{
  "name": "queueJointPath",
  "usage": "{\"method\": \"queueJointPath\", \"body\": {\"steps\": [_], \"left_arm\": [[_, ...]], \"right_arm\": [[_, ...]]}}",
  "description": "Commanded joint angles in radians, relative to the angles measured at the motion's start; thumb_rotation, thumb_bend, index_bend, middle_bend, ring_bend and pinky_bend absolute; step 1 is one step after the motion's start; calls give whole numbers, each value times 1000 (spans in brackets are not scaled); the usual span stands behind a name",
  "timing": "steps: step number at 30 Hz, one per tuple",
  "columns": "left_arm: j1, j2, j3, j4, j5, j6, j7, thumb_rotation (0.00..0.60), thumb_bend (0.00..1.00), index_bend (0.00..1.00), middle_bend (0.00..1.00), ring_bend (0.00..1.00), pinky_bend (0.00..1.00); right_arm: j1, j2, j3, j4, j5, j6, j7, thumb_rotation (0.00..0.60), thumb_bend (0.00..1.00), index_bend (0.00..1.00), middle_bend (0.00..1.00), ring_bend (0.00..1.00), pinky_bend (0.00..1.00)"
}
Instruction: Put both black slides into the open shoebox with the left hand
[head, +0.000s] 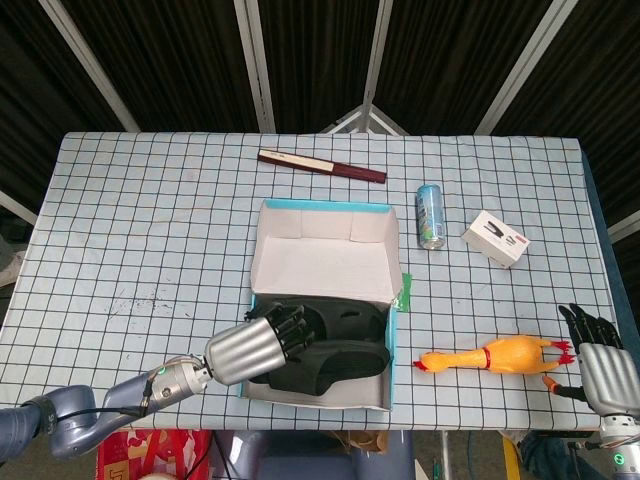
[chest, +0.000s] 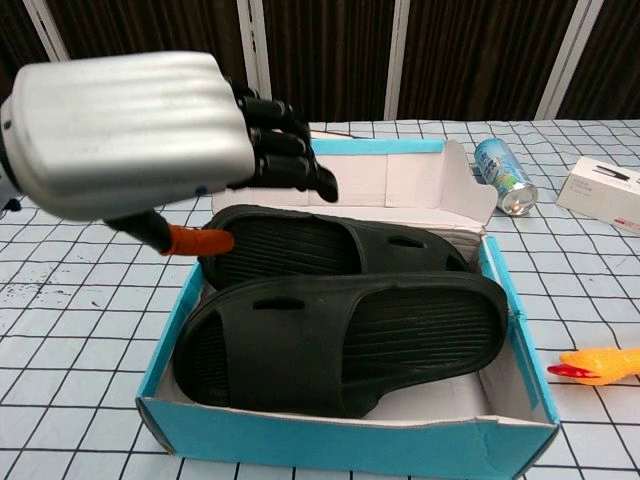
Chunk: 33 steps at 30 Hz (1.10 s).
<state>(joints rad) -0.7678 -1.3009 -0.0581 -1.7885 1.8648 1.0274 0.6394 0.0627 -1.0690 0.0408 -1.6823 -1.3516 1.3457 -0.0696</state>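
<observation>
Both black slides lie side by side inside the open blue shoebox. The near slide lies flat along the front wall, and the far slide sits behind it. My left hand hovers above the box's left end, holding nothing, with its fingers loosely bent and clear of the slides. Off the table's near right corner is my right hand, with fingers spread and nothing in it.
A yellow rubber chicken lies right of the box. Behind it are a blue can and a small white carton. A dark red stick lies at the back.
</observation>
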Motion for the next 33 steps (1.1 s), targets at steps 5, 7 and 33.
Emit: {"method": "queueJointPath", "body": {"steps": [5, 7, 33], "left_arm": [[52, -107, -105, 9, -267, 74, -244, 600, 421, 329, 388, 293, 490], [50, -110, -113, 12, -300, 65, -276, 600, 421, 348, 406, 306, 498], [-11, -210, -90, 81, -440, -47, -341, 600, 422, 403, 483, 369, 544]], "right_arm": [[3, -1, 0, -3, 7, -8, -10, 600, 162, 0, 52, 91, 67], [4, -1, -1, -4, 9, -11, -14, 600, 162, 0, 52, 92, 67], [4, 4, -1, -1, 15, -15, -3, 600, 162, 0, 52, 92, 67]]}}
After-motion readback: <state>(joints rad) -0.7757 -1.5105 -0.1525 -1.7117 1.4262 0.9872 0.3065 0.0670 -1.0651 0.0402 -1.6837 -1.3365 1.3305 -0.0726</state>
